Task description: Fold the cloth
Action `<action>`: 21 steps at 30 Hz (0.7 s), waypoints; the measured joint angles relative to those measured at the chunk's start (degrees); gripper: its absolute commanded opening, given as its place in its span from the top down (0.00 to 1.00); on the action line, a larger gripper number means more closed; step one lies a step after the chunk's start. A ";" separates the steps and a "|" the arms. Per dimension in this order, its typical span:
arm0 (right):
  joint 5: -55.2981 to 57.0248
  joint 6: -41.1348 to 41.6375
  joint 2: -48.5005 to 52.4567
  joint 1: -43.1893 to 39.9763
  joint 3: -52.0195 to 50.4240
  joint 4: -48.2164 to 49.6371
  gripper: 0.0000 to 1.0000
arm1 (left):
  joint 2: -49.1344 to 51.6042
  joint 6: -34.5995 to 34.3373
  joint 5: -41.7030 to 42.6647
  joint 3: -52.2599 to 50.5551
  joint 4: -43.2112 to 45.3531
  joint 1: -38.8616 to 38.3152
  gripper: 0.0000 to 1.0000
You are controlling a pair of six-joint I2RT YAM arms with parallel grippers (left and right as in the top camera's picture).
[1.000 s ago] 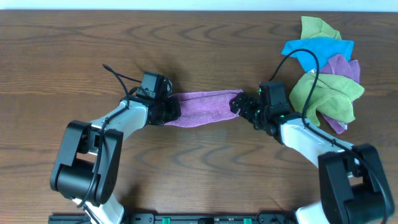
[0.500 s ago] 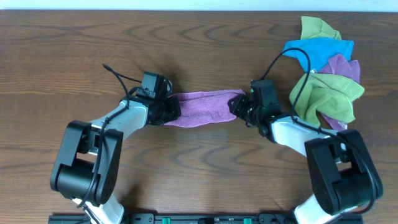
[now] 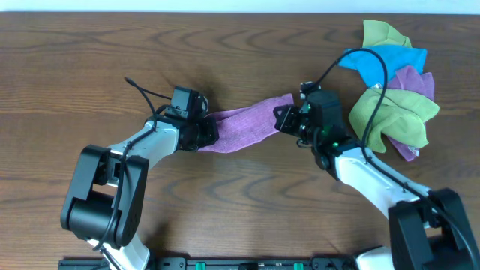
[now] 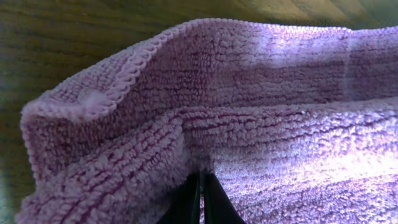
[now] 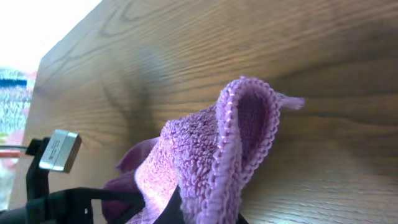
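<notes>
The lilac cloth (image 3: 244, 126) stretches as a band between my two grippers in the middle of the table. My left gripper (image 3: 204, 132) is shut on its left end; in the left wrist view the terry cloth (image 4: 249, 112) fills the frame, pinched where the dark fingertips (image 4: 200, 202) meet. My right gripper (image 3: 283, 118) is shut on the right end and holds it raised off the wood. Seen from the right wrist, the cloth's (image 5: 211, 155) stitched edge curls up out of the gripper (image 5: 205, 214), with the left arm (image 5: 56, 186) beyond.
A pile of green, blue and purple cloths (image 3: 390, 90) lies at the back right, close behind the right arm. A black cable (image 3: 360, 67) loops over that pile. Bare brown wood (image 3: 225, 52) lies around the cloth.
My right gripper has shut on the cloth's right end and lifted it up and toward the back. The left gripper has stayed still, holding its end.
</notes>
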 measured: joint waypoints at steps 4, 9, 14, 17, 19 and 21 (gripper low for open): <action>2.84 -1.99 0.00 3.37 1.97 -2.32 0.99 | 0.00 0.00 0.00 0.00 -0.02 0.00 0.94; 6.47 -5.64 0.48 8.72 6.97 -6.80 0.99 | 0.00 0.00 -0.02 0.00 -0.02 0.00 0.94; 8.39 -8.68 4.92 10.97 14.08 -10.78 0.99 | 0.00 0.00 0.20 0.00 -0.02 0.00 0.94; 9.01 -9.81 8.33 11.39 16.76 -11.80 0.99 | 0.00 0.02 0.37 0.00 -0.02 0.00 0.94; 9.22 -10.27 9.62 11.76 17.42 -12.00 0.99 | 0.00 0.00 0.39 0.00 -0.02 0.00 0.94; 9.44 -10.91 10.32 12.39 17.59 -12.04 0.99 | 0.00 0.02 0.39 0.02 -0.04 0.00 0.94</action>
